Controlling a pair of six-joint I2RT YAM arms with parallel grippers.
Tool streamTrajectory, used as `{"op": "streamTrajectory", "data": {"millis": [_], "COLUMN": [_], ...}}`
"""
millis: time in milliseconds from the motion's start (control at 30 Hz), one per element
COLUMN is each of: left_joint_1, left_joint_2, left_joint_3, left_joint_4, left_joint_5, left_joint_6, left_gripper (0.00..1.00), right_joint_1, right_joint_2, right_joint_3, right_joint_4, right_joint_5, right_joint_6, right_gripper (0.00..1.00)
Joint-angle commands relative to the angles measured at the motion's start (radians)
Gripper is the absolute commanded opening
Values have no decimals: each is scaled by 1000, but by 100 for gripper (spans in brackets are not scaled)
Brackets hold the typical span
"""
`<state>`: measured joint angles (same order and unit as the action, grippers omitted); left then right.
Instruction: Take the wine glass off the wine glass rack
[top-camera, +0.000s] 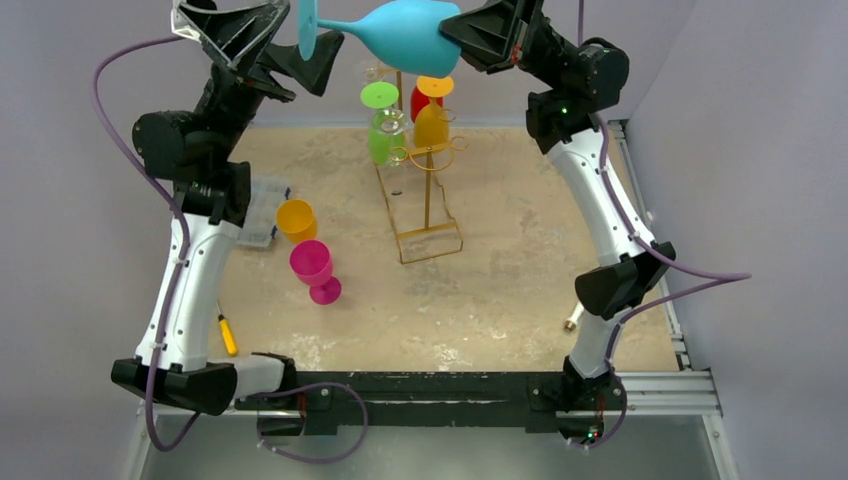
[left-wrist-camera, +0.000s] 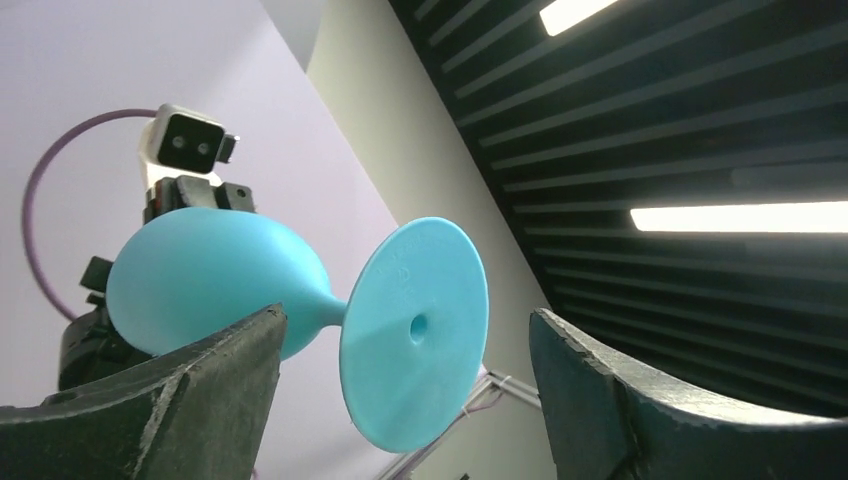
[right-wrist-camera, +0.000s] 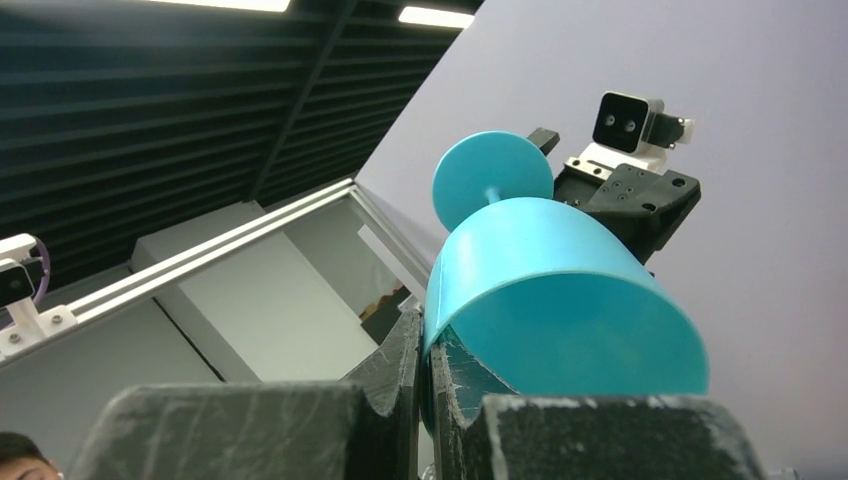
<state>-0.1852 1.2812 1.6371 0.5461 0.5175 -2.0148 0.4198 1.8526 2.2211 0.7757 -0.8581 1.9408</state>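
A teal wine glass (top-camera: 400, 35) hangs in the air on its side, high above the table's back edge. My right gripper (top-camera: 452, 38) is shut on its bowl rim (right-wrist-camera: 520, 290), one finger inside and one outside. My left gripper (top-camera: 310, 45) is open, its fingers (left-wrist-camera: 200, 385) on either side of the glass's round foot (left-wrist-camera: 415, 335) without touching it. The gold wire wine glass rack (top-camera: 425, 190) stands at the table's middle back. A green glass (top-camera: 382, 125), a red glass (top-camera: 422, 100) and an orange glass (top-camera: 433, 118) hang from it upside down.
An orange cup (top-camera: 296, 219) and a pink wine glass (top-camera: 314, 270) stand left of the rack. A clear plastic box (top-camera: 262, 210) lies by the left arm. A yellow-handled screwdriver (top-camera: 228, 335) lies front left, a small metal piece (top-camera: 573, 322) front right.
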Motion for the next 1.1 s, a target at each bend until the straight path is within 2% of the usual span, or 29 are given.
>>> {"op": "streamTrajectory", "data": {"millis": [0, 167, 233, 300, 467, 733, 867, 1067], "left_joint_1": [19, 36, 36, 36, 36, 36, 35, 33], "left_joint_2": [-60, -96, -100, -109, -111, -81, -73, -71], "left_joint_3": [49, 194, 230, 223, 271, 420, 448, 459], "left_joint_4": [-196, -677, -793, -812, -961, -1205, -1254, -1290], "left_joint_5": [83, 112, 98, 90, 65, 23, 17, 7], "left_joint_6": [165, 527, 608, 635, 758, 974, 1024, 1071], "left_gripper": [89, 90, 89, 89, 89, 87, 86, 78], "right_joint_1": [-1, -4, -3, -4, -11, -13, -14, -39], "right_joint_2": [-53, -105, -124, -133, -144, -158, -170, -179], "right_joint_3": [9, 6, 6, 3, -4, 55, 67, 117], "right_joint_4": [-22, -230, -344, -414, -427, -692, -786, -972], "right_joint_5": [-29, -62, -65, -70, -66, -87, -93, -125], "right_joint_6": [-53, -216, -296, -345, -355, -564, -649, -801], "right_gripper": [0, 0, 0, 0, 0, 0, 0, 0]}}
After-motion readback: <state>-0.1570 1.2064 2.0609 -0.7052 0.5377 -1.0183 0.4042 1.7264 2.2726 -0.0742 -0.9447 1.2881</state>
